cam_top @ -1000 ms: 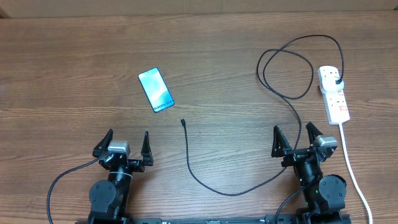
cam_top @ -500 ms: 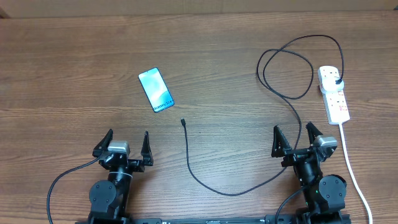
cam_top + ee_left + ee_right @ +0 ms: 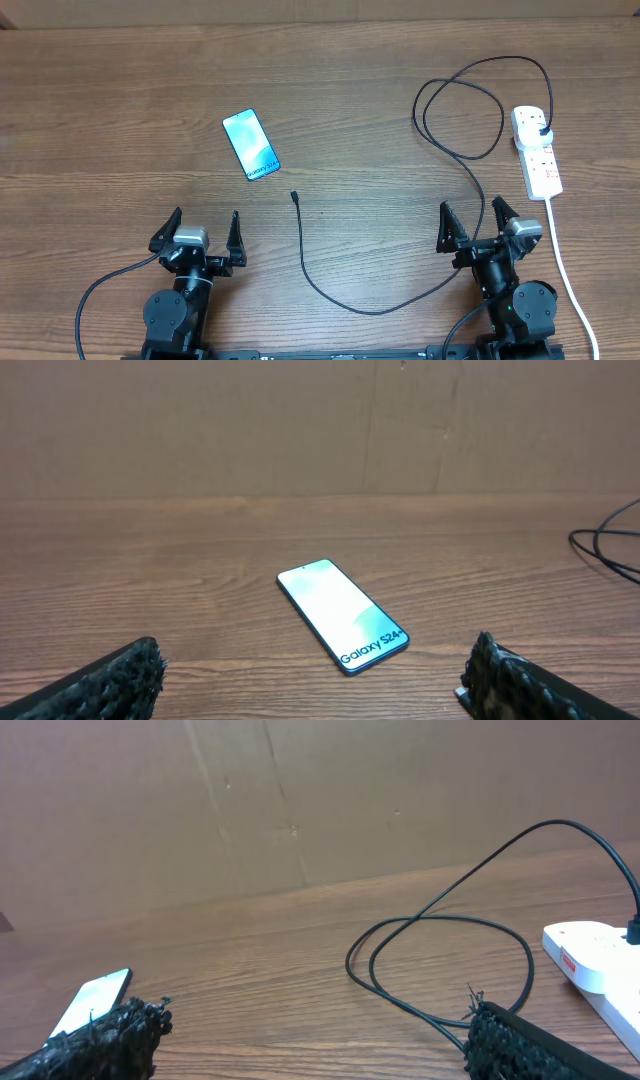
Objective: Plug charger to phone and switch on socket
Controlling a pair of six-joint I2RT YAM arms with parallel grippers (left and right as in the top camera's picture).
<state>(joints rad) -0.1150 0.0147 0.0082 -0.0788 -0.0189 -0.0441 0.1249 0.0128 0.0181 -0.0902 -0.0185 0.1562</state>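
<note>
The phone (image 3: pixel 251 144) lies flat on the wood table, blue-cyan screen up; it also shows in the left wrist view (image 3: pixel 342 616) and at the left edge of the right wrist view (image 3: pixel 92 1002). The black charger cable (image 3: pixel 372 309) loops across the table; its connector tip (image 3: pixel 295 196) lies free below and to the right of the phone, and its plug (image 3: pixel 543 132) sits in the white power strip (image 3: pixel 538 152). The cable loop also shows in the right wrist view (image 3: pixel 440 927). My left gripper (image 3: pixel 200 229) and right gripper (image 3: pixel 476 222) are open and empty near the front edge.
The power strip's thick white cord (image 3: pixel 566 270) runs down the right side past my right arm. A brown cardboard wall (image 3: pixel 320 420) stands behind the table's far edge.
</note>
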